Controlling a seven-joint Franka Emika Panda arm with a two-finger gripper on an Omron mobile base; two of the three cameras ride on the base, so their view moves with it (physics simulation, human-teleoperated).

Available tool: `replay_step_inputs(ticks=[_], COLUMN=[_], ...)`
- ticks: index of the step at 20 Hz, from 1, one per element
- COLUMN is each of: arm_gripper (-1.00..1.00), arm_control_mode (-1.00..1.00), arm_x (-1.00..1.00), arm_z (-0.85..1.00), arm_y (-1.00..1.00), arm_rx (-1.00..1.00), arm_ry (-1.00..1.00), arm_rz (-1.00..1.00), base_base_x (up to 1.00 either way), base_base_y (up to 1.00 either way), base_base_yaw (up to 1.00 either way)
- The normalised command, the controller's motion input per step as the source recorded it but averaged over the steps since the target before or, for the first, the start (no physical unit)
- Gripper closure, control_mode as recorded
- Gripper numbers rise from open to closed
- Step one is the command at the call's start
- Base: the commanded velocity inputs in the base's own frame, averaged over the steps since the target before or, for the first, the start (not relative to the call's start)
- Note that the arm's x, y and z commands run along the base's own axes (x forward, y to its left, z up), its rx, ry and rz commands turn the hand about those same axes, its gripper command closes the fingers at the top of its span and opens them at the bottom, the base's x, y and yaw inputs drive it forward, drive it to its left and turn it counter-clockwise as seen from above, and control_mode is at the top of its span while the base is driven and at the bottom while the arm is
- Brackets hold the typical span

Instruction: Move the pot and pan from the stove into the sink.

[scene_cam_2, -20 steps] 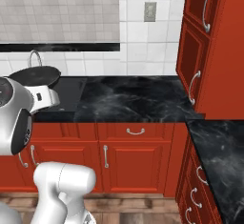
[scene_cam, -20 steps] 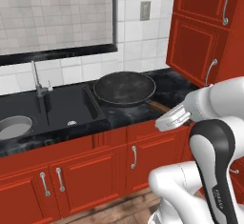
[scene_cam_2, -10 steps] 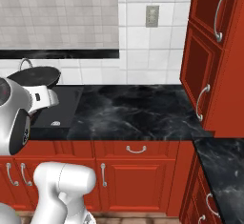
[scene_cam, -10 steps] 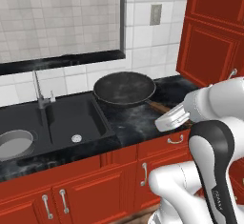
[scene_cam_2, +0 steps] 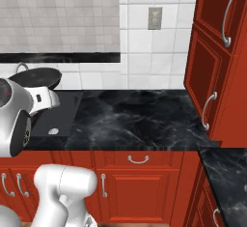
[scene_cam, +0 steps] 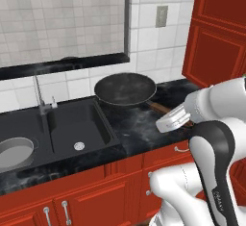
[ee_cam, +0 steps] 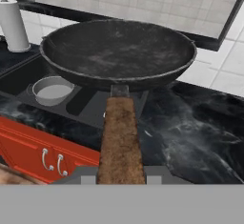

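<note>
One dark marbled countertop (scene_cam_2: pixel 140 120) runs under the scene, with one black sink (scene_cam: pixel 53 133) of two basins set into it and a row of red cabinets (scene_cam_2: pixel 144 187) below. The sink lies ahead of the jaws and below the pan they carry. One thin chrome faucet (scene_cam: pixel 38 93) stands at its back edge. In the hand view one white cylinder (ee_cam: pixel 13 25) stands upright on the counter, far ahead of the jaws and off to the left.

There is one pan (ee_cam: pixel 119 51) — shallow, round, dark and speckled inside. It is raised above the counter, straight ahead of the jaws, over the counter by the sink's right basin in the left base view. Its single long brown handle (ee_cam: pixel 121 142) runs back from the bowl to the gripper (ee_cam: pixel 121 179), whose jaws stand narrow and closed on the handle's end.

There is one pot (ee_cam: pixel 51 89) — grey, pale inside, two small loop handles. It sits upright in the sink's far basin, ahead of the jaws, lower than the pan and left of the handle in the hand view.
</note>
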Motion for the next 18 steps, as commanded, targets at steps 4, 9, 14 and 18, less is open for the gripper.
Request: replay_step_inputs(ticks=[4, 9, 14, 18], arm_gripper=[1.00, 1.00, 1.00, 1.00], arm_control_mode=[-1.00, -1.00, -1.00, -1.00], arm_x=[0.25, 0.37, 0.34, 0.40], arm_z=[-0.01, -0.01, -0.05, -0.20], arm_y=[0.03, 0.05, 0.05, 0.20], arm_rx=[0.00, -0.01, -0.03, -0.09], arm_ry=[0.08, 0.19, 0.18, 0.19], arm_rz=[0.00, 0.00, 0.00, 0.00], base_base_x=[0.00, 0.00, 0.00, 0.00], base_base_y=[0.00, 0.00, 0.00, 0.00], base_base_yaw=[0.00, 0.00, 0.00, 0.00])
